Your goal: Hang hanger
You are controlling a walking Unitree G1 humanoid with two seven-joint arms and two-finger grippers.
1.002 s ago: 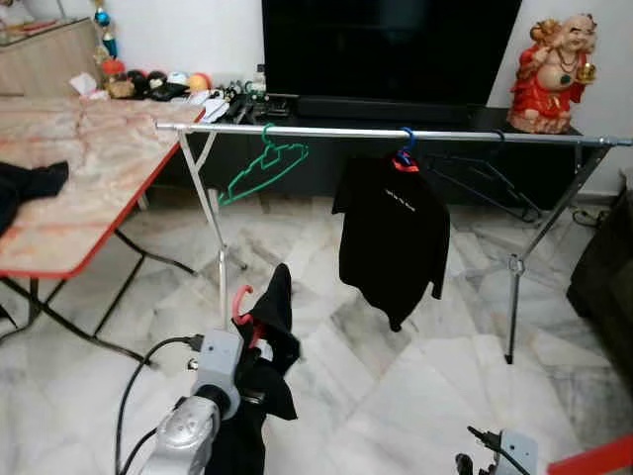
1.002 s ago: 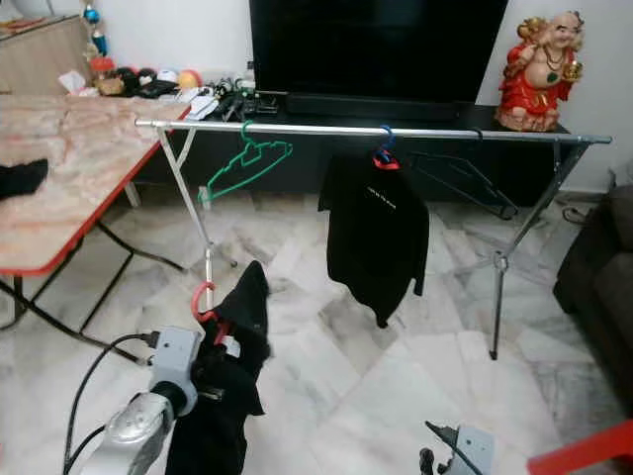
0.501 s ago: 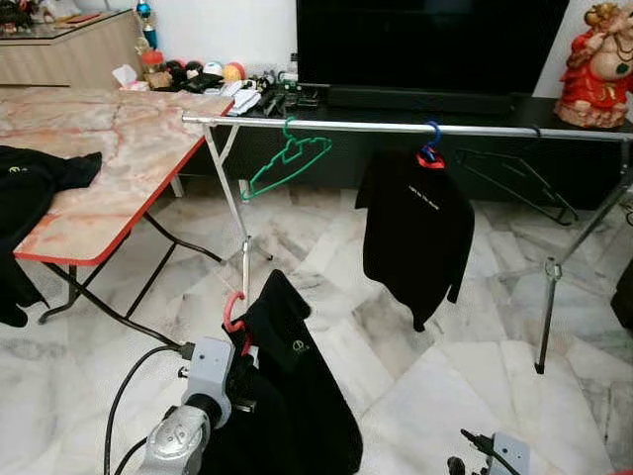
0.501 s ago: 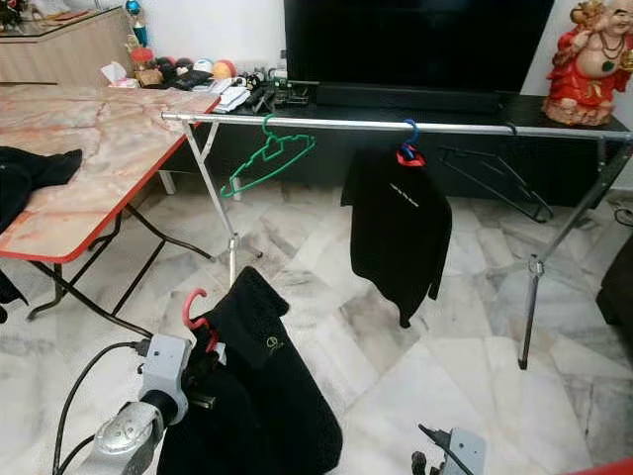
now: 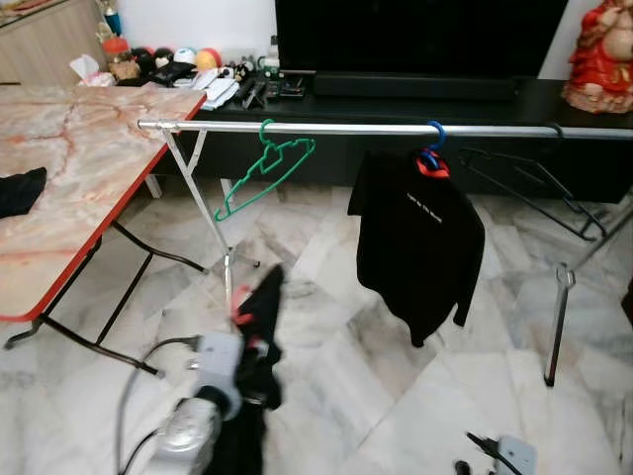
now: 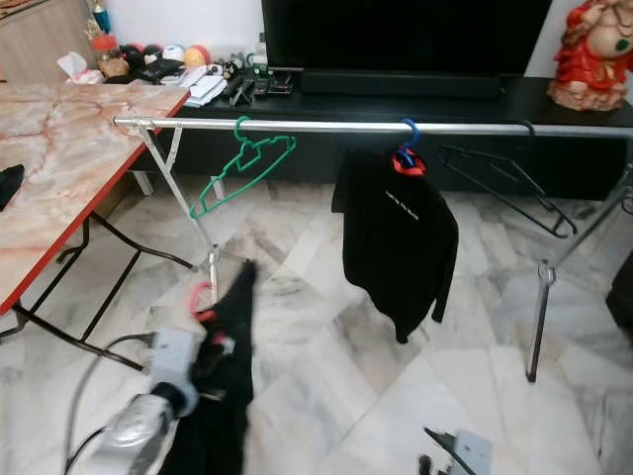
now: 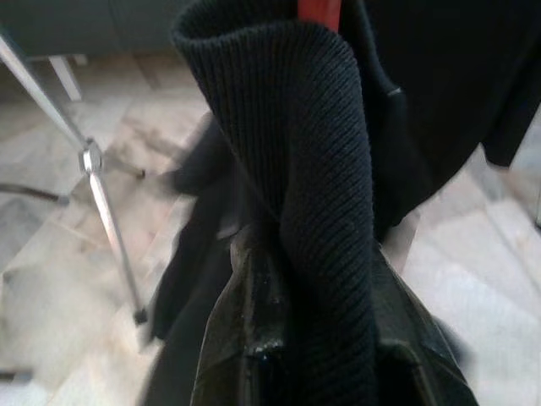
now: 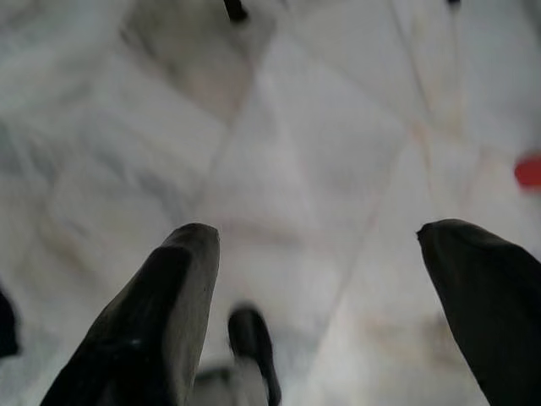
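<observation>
Red hanger (image 5: 240,319) with a black garment (image 5: 259,356) draped on it sits low in front of the robot, well short of and below the rail (image 5: 336,128); only its hook shows above the cloth, blurred. Left gripper (image 7: 314,355) carries it: in the left wrist view both fingers are buried in knit fabric, apparently pinched on the garment and hanger neck. Right gripper (image 8: 313,313) hangs idle over the floor, fingers spread wide, nothing between them. Step in hand looks like the carry toward the rack; hanging not yet done. Next move likely needs closing in on the rack, raising the hook above the rail and dropping it into a free stretch, e.g. between the green hanger (image 5: 265,170) and the hung black shirt (image 5: 420,236); the rail's right end holds an empty black hanger (image 5: 524,183). Risk: garment slipping off during the lift. Floor is white marble tile (image 5: 356,366). Folding table (image 5: 69,188) with marbled top on the left, dark TV console (image 5: 415,94) behind the rack, red figurine (image 5: 600,54) on it.
</observation>
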